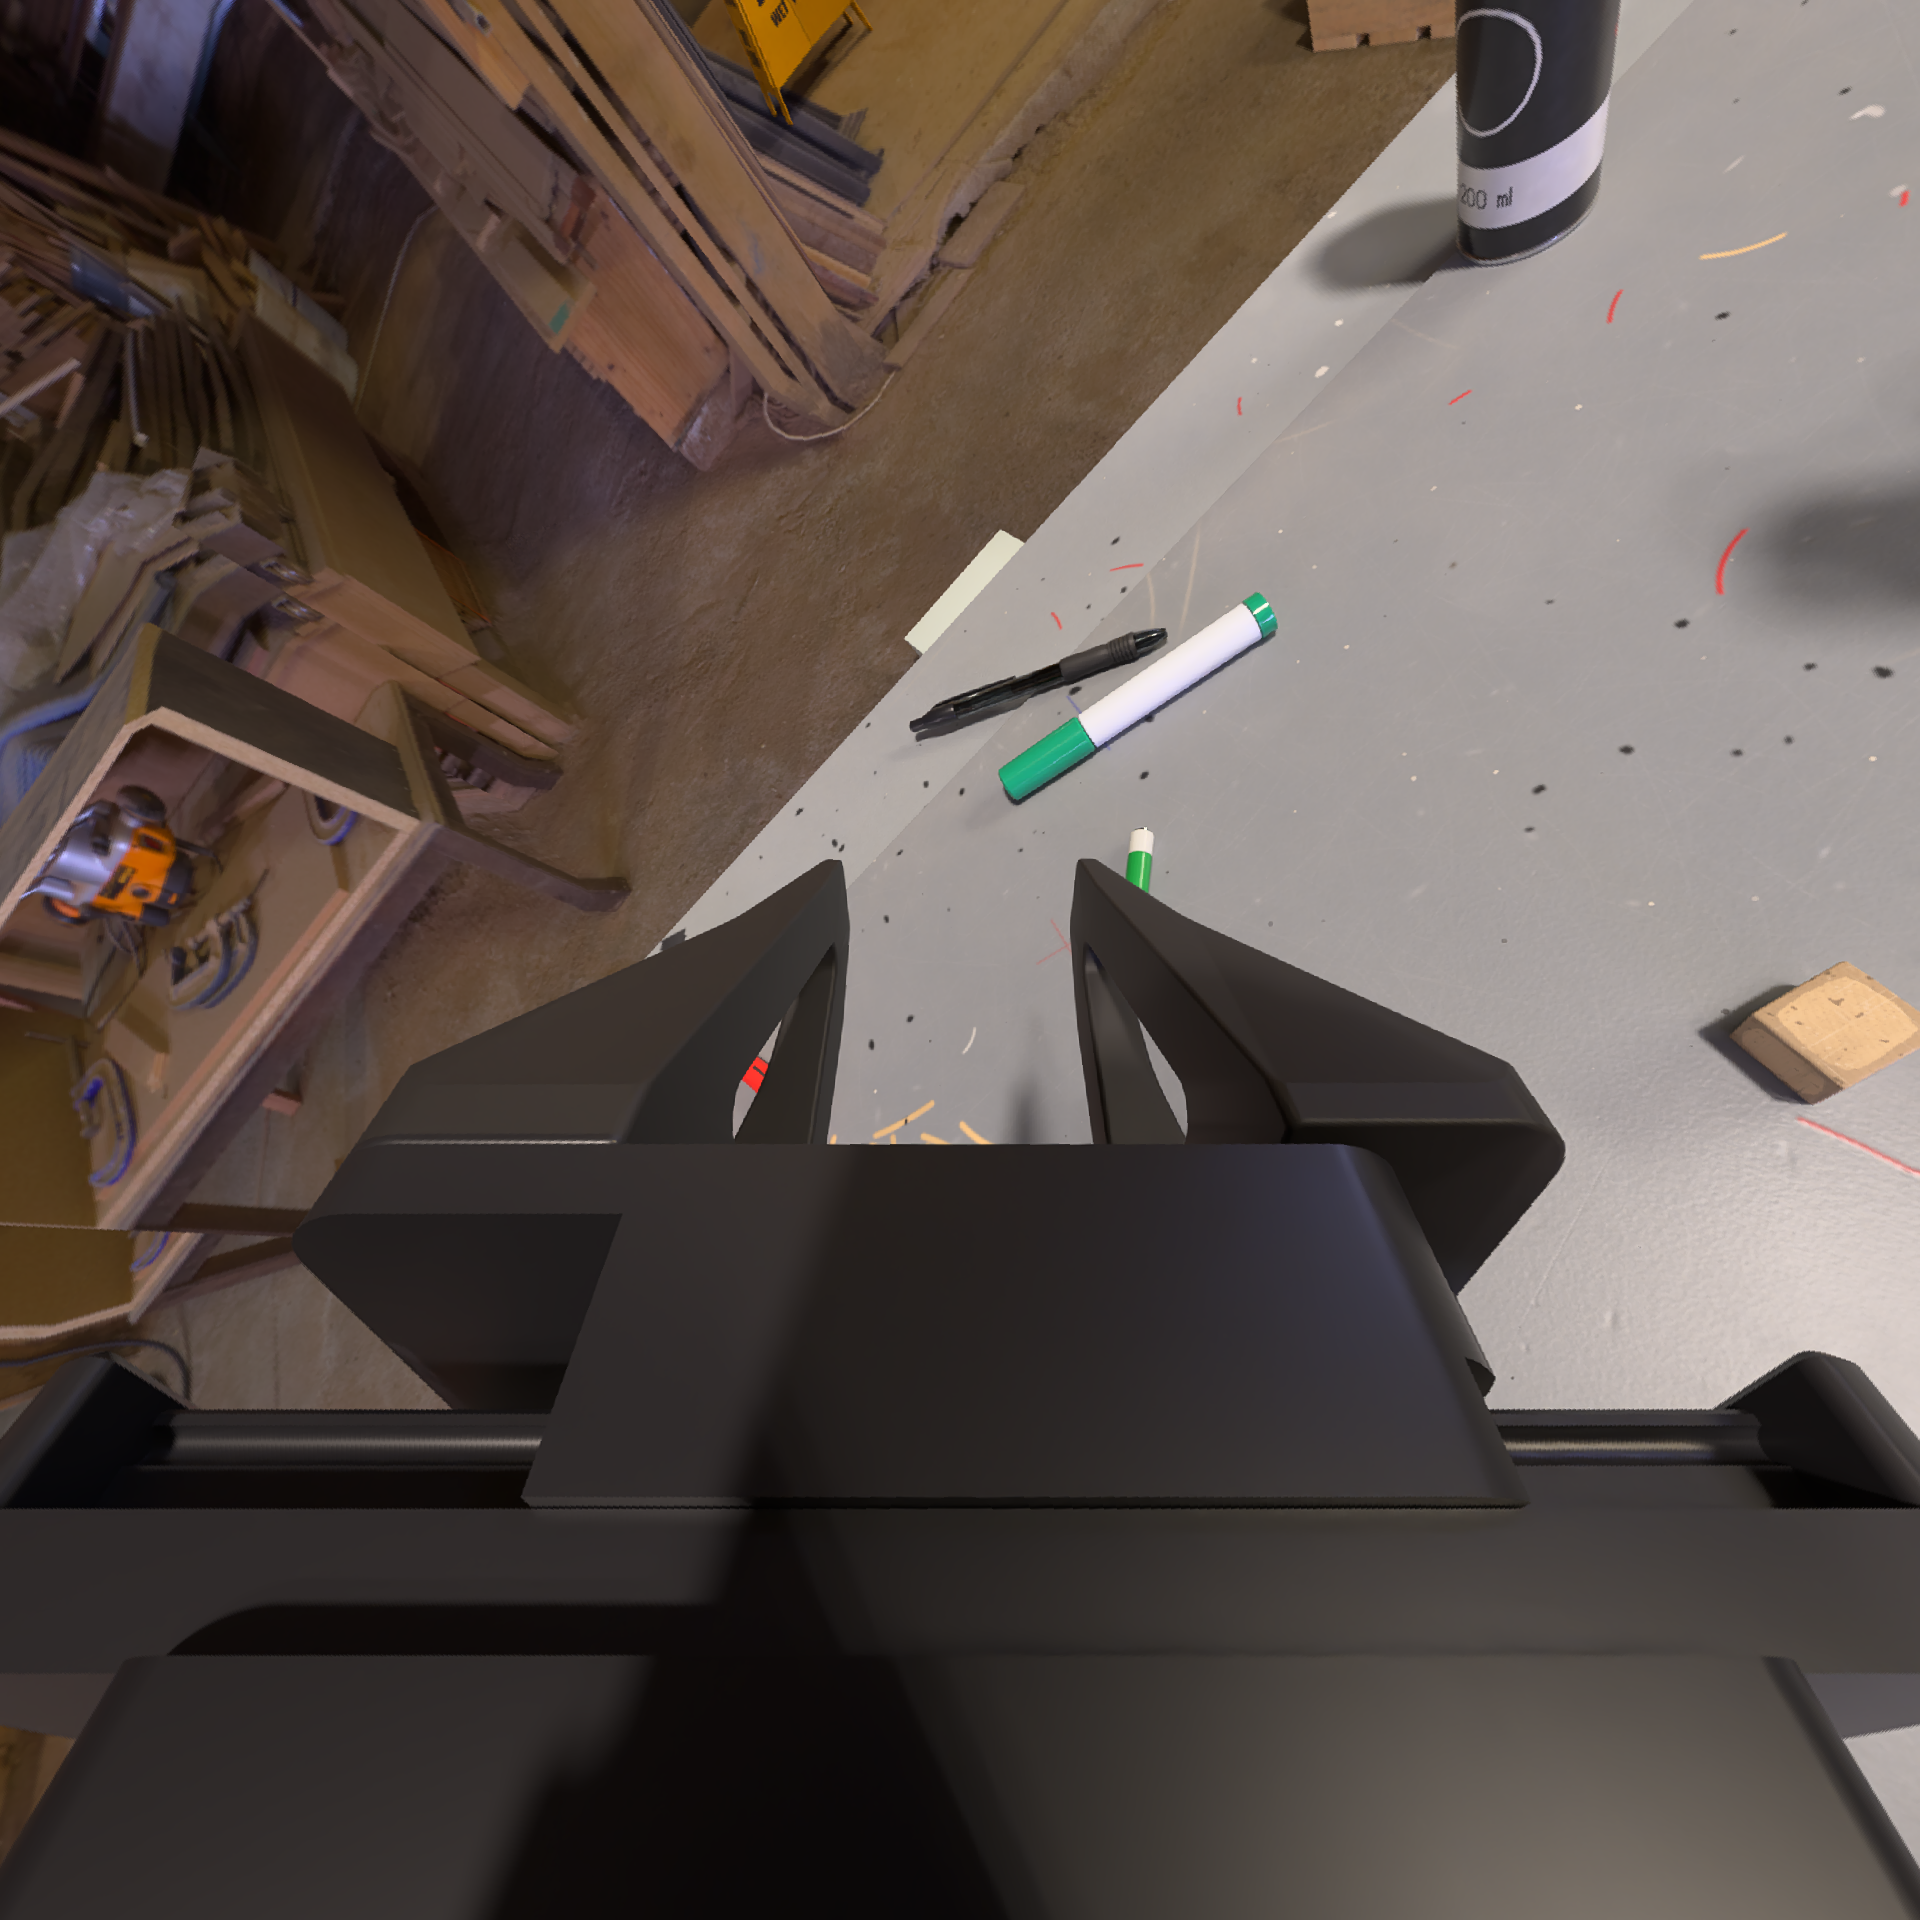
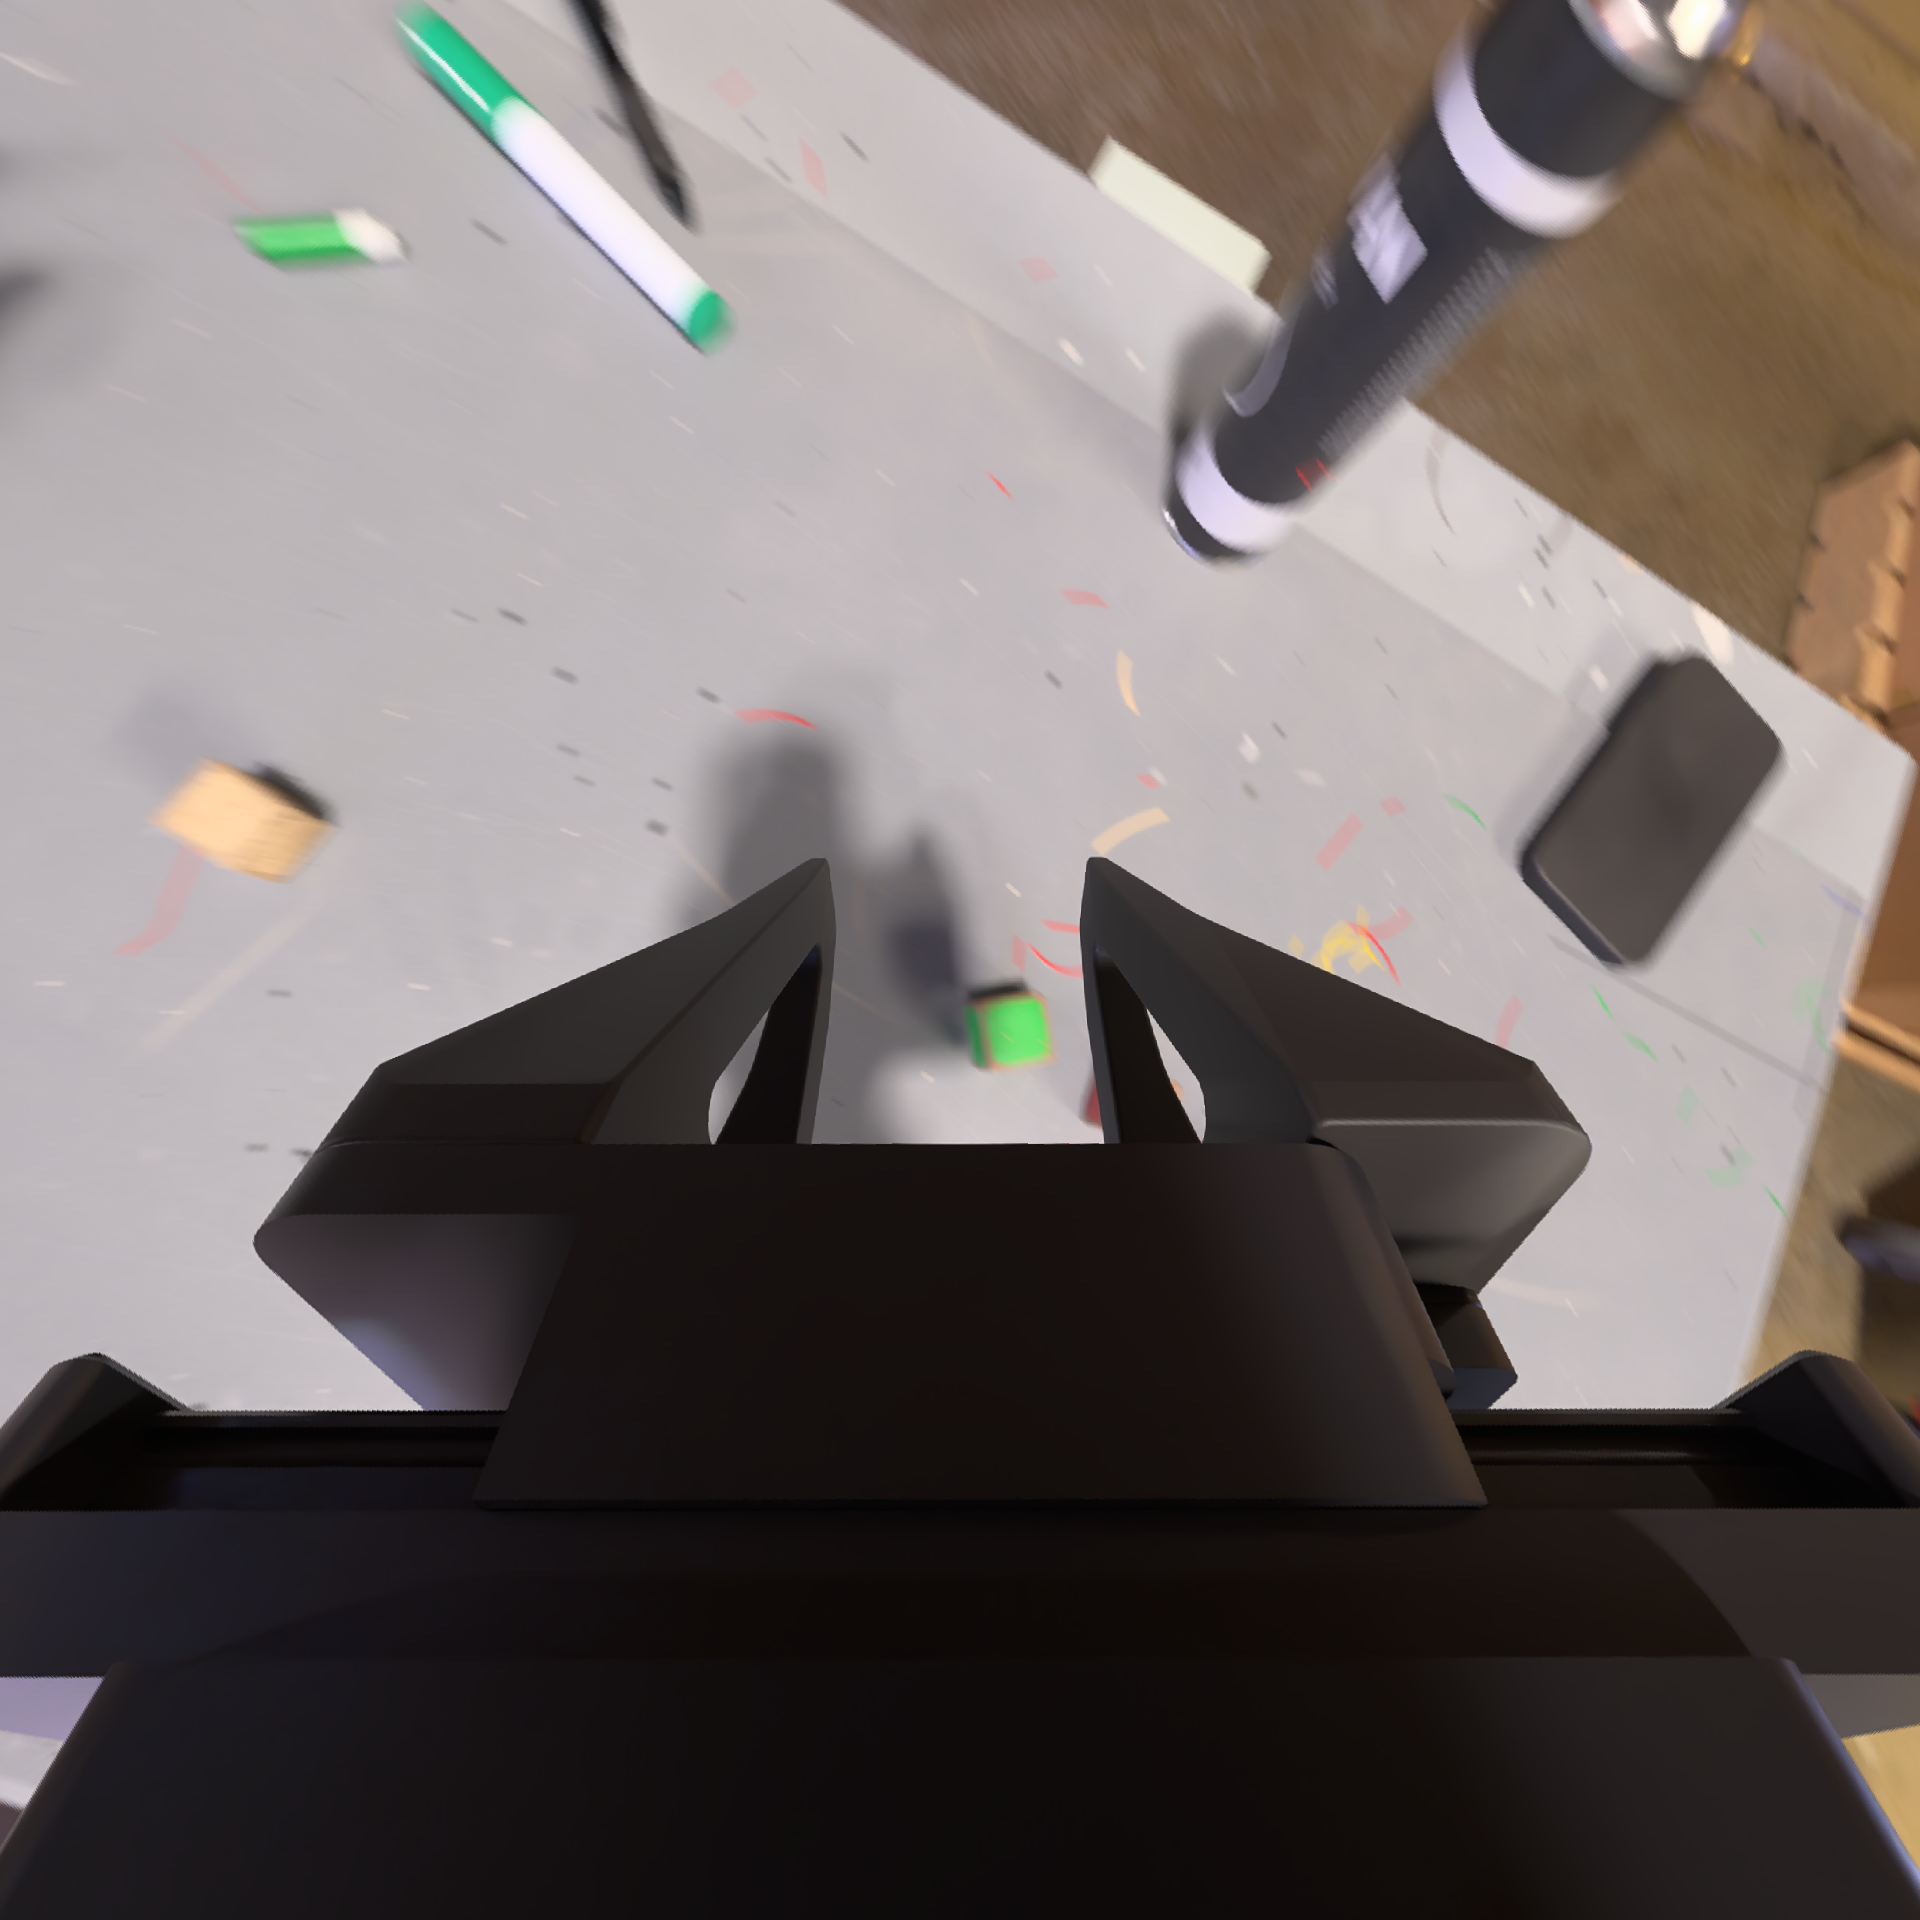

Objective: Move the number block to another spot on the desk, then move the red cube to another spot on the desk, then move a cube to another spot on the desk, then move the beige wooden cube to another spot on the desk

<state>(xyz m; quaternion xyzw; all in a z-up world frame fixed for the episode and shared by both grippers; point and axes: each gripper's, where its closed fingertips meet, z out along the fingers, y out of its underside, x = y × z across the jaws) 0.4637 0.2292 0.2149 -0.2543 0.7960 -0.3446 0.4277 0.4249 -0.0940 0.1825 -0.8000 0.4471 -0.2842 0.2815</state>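
The left gripper (image 1: 958,883) hangs above the grey paint-flecked desk (image 1: 1455,727) with its two black fingers spread apart and nothing between them; a sliver of red (image 1: 755,1072) shows through the cut-out of its left finger, too hidden to identify. Just past its right fingertip lies a short green and white marker stub (image 1: 1140,858), farther ahead a long white marker with green ends (image 1: 1138,697) beside a black pen (image 1: 1039,681), and off to its right the beige wooden cube (image 1: 1829,1029) sits alone on the desk. Far ahead to the right stands a tall black can with a white band (image 1: 1527,125). The right gripper (image 2: 956,883) is likewise released, fingers parted and empty, above the desk in a blurred view. Between its fingers, below them on the desk, rests a small cube with a green face (image 2: 1008,1027). To its left lies the beige cube, to its right a flat black phone-like slab (image 2: 1652,805), and ahead the black can.
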